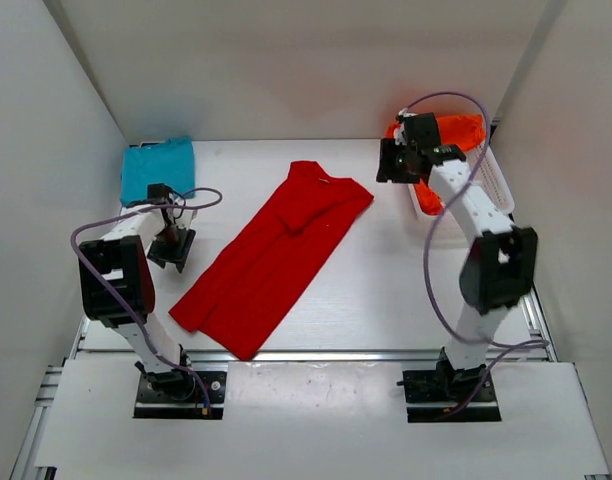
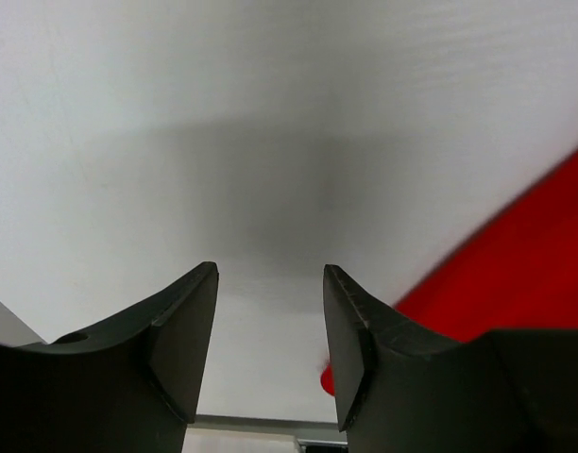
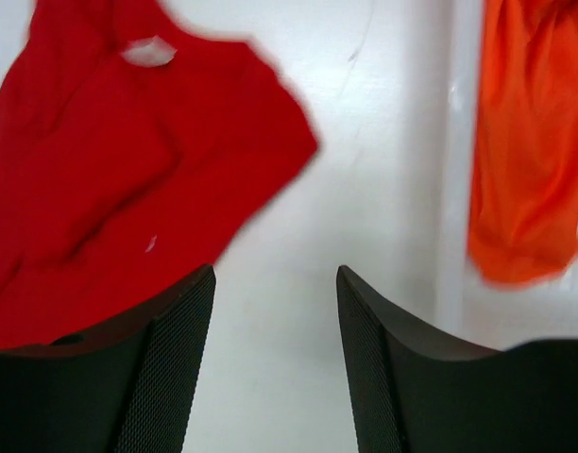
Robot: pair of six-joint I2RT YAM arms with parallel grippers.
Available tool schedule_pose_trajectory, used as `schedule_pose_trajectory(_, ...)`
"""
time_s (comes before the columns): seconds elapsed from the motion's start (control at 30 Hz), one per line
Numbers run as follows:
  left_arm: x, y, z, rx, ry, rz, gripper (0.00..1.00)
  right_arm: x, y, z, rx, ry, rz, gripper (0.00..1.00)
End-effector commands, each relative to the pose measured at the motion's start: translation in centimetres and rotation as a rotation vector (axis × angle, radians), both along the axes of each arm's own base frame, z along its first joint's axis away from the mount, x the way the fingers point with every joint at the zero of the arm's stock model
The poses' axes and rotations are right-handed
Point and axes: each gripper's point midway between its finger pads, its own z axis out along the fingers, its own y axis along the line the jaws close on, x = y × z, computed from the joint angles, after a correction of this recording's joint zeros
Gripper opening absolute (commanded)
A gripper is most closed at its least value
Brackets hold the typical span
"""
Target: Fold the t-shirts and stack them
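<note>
The red t-shirt (image 1: 271,255) lies folded lengthwise, slanting across the middle of the table, collar end at the back. A folded teal-blue t-shirt (image 1: 158,168) rests at the back left. The orange t-shirt (image 1: 454,135) hangs in the white basket (image 1: 494,178) at the back right. My left gripper (image 1: 172,248) hovers open over bare table just left of the red shirt's lower edge (image 2: 516,264), nothing between its fingers (image 2: 190,330). High between the red shirt's collar end (image 3: 128,142) and the orange shirt (image 3: 530,142), my right gripper (image 1: 398,165) is open and empty.
White walls close the table in on the left, back and right. A metal rail (image 1: 316,355) runs along the near edge just behind both arm bases. Purple cables loop off each arm.
</note>
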Motion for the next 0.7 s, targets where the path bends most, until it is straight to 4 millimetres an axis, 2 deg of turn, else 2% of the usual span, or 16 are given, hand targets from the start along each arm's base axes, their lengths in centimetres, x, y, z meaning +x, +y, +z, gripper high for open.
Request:
schedule_pose_trajectory(0.0, -1.0, -0.6, 2.7, -0.055, -0.076, 0.048, 0.6, -7.3, 3.2, 4.4, -0.015, -0.112, 0.102, 0.6)
schedule_pose_trajectory(0.03, -1.5, -0.7, 2.6, -0.077, -0.075, 0.06, 0.6, -8.9, 5.0, 4.1, -0.022, -0.127, 0.138, 0.6)
schedule_pose_trajectory(0.07, -1.6, -0.6, 2.9, -0.088, -0.083, 0.077, 0.61, -11.3, 5.2, 3.1, -0.024, -0.117, 0.14, 0.61)
schedule_pose_trajectory(0.1, -2.2, -0.6, 3.0, -0.105, -0.085, 0.096, 0.61, -14.6, 6.9, 2.1, -0.025, -0.101, 0.199, 0.61)
schedule_pose_trajectory(0.13, -2.7, -0.7, 2.8, -0.115, -0.077, 0.107, 0.61, -16.0, 7.7, 1.5, -0.009, -0.089, 0.192, 0.61)
schedule_pose_trajectory(0.23, -3.3, -1.3, 3.2, -0.097, -0.11, 0.097, 0.61, -24.3, 12.9, -2.6, 0.016, 0.023, 0.304, 0.59)
schedule_pose_trajectory(0.27, -3.3, -1.5, 3.5, -0.099, -0.127, 0.104, 0.62, -25.5, 14.0, -3.1, 0.05, 0.047, 0.283, 0.57)
schedule_pose_trajectory(0.33, -4.0, -2.1, 3.7, -0.108, -0.139, 0.103, 0.64, -29.0, 16.5, -4.6, 0.079, 0.094, 0.316, 0.56)
schedule_pose_trajectory(0.4, -4.0, -2.7, 4.5, -0.138, -0.184, 0.111, 0.65, -31.4, 18.0, -6.5, 0.114, 0.152, 0.286, 0.56)
schedule_pose_trajectory(0.47, -4.1, -3.4, 4.9, -0.184, -0.206, 0.14, 0.68, -33.6, 19.9, -7.4, 0.149, 0.186, 0.295, 0.56)
schedule_pose_trajectory(0.53, -3.9, -3.6, 5.6, -0.197, -0.235, 0.15, 0.68, -34.8, 21.2, -8.4, 0.186, 0.236, 0.258, 0.56)
schedule_pose_trajectory(0.57, -4.0, -3.7, 5.5, -0.203, -0.234, 0.161, 0.68, -35.2, 22.2, -8.2, 0.216, 0.234, 0.265, 0.56)
schedule_pose_trajectory(0.63, -3.7, -4.0, 6.0, -0.204, -0.264, 0.153, 0.69, -36.1, 22.8, -9.6, 0.229, 0.274, 0.218, 0.56)
schedule_pose_trajectory(0.67, -4.0, -4.0, 5.6, -0.206, -0.258, 0.16, 0.69, -36.0, 23.4, -9.4, 0.247, 0.268, 0.205, 0.56)
